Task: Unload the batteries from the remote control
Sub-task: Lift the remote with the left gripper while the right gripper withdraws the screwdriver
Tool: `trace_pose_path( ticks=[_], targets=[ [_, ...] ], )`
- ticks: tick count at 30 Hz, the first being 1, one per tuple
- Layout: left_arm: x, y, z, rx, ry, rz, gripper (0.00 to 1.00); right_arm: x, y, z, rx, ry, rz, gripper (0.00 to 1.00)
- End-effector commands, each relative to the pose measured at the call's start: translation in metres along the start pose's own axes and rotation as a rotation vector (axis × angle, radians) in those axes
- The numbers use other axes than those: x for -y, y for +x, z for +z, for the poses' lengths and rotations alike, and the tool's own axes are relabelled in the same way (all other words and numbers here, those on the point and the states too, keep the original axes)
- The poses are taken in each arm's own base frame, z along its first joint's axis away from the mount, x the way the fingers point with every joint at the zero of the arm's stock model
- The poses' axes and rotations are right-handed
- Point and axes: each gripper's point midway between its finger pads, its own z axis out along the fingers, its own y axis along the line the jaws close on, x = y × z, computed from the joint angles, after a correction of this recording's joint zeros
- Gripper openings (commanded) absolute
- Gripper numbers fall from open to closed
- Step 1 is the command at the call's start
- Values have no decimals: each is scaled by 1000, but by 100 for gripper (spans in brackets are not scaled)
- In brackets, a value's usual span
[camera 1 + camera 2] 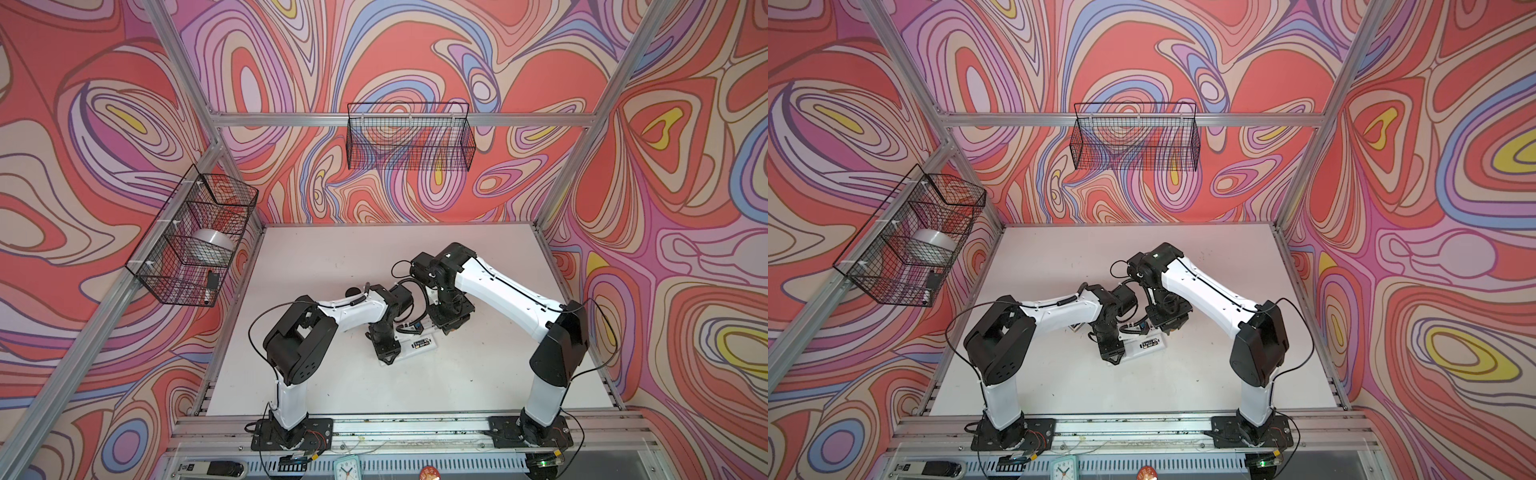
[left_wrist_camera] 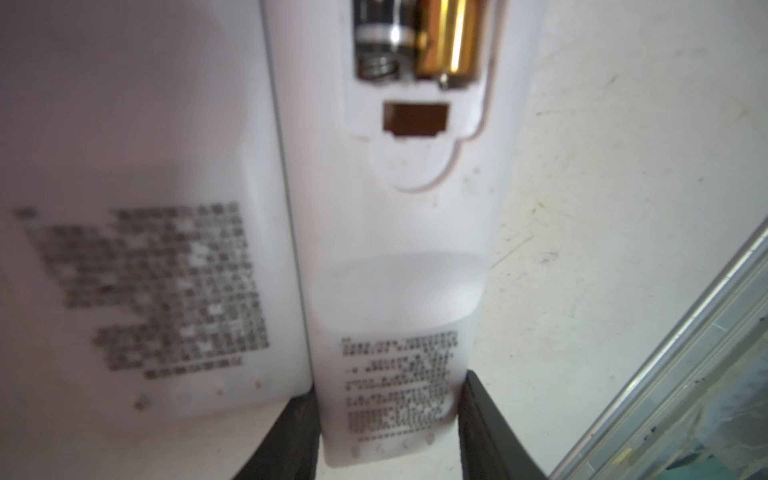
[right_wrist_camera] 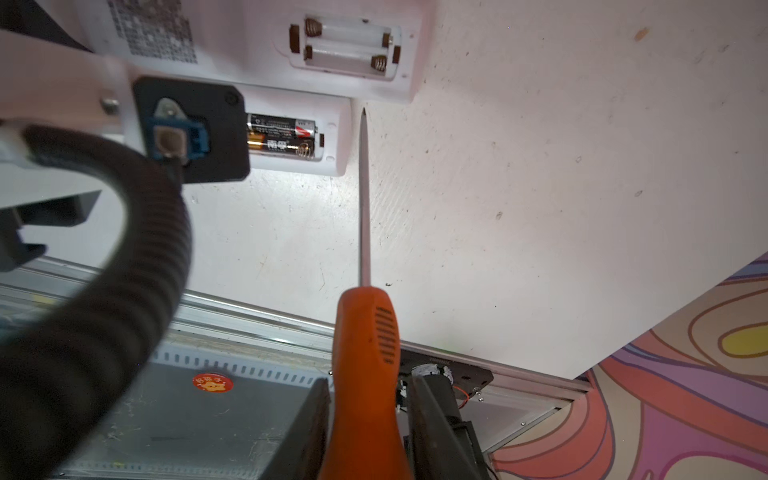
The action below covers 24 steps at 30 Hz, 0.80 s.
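Item: two-arm rig at a white table (image 3: 540, 166). Left arm (image 1: 345, 309): elbow raised, forearm reaching in toward the middle, wrist bent down over the work in both top views. Left gripper (image 2: 386, 407): fingers (image 2: 301, 419) pressed against the two long sides of a white remote (image 2: 395, 232), pinching it at its printed end, back side up. Right arm (image 1: 498, 286): upper link leaning outward from its base, forearm sloping to the middle, wrist turned down close to the left wrist. Right gripper (image 3: 368, 399): clamped on the orange handle of a screwdriver (image 3: 365, 340), shaft running straight out ahead of the fingertips. Batteries (image 3: 282, 137): two, side by side in the remote's open compartment, one black with a red band, one black and gold. Position: ahead of the left gripper along the remote, past the clamped end and apart from the fingers; from the right gripper, out at the far end of the shaft, just to the side of the tip. Tip just beside the remote's end; contact cannot be told. Second remote (image 3: 249, 37): flat against the held one, its battery bay (image 3: 345, 45) open and bare.
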Motion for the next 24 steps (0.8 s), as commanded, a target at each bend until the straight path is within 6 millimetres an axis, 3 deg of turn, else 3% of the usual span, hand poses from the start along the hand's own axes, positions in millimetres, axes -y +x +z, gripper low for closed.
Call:
trace_pose_path(
  ticks=[1,10,18,24],
  targets=[
    [-37,32,17,-164,-150,-152,18,-19,-8,-17,82,-93,-4,0],
    [-1,22,-10,-18,-14,-172,48,-14,-2,-6,86,-287,119,0],
    [37,18,-4,-49,166,-243,75,-2,7,7,54,-377,224,0],
    [70,14,-3,-46,255,-225,78,-4,20,20,26,-403,264,0]
  ],
)
